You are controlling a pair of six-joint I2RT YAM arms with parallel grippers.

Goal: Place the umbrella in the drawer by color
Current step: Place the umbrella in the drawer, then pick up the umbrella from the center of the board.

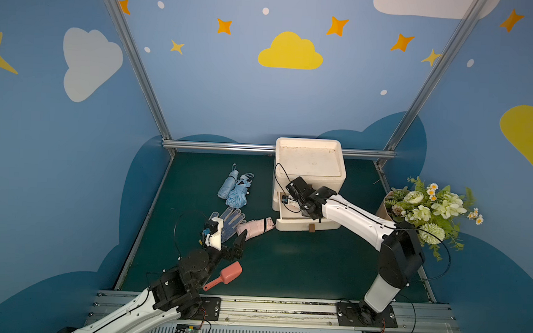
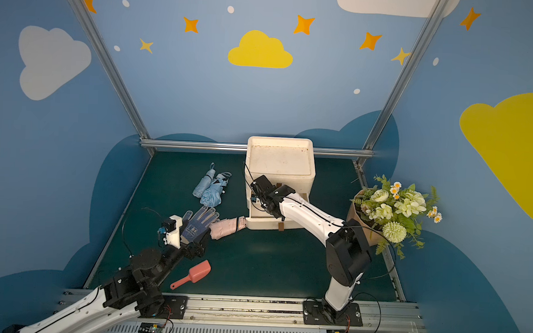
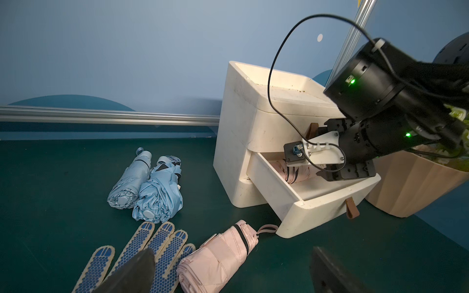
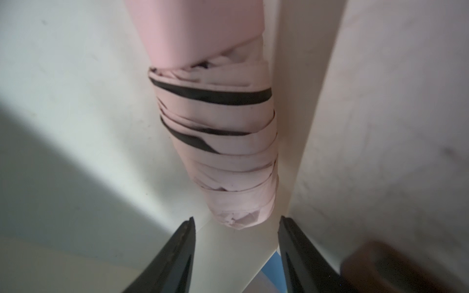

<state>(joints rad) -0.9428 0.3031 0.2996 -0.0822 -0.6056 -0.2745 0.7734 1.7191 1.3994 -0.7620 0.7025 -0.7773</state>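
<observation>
Hovering over pulled-out lower drawer, had right gripper jaws parted, gripping nothing; saw pink umbrella lying inside that drawer. Had left gripper spread wide, empty, over second pink umbrella on mat, at 8 o'clock of white cabinet.

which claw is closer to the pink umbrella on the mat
Left. The left claw hovers beside that pink umbrella; the right claw is in the drawer, over a second pink umbrella.
</observation>
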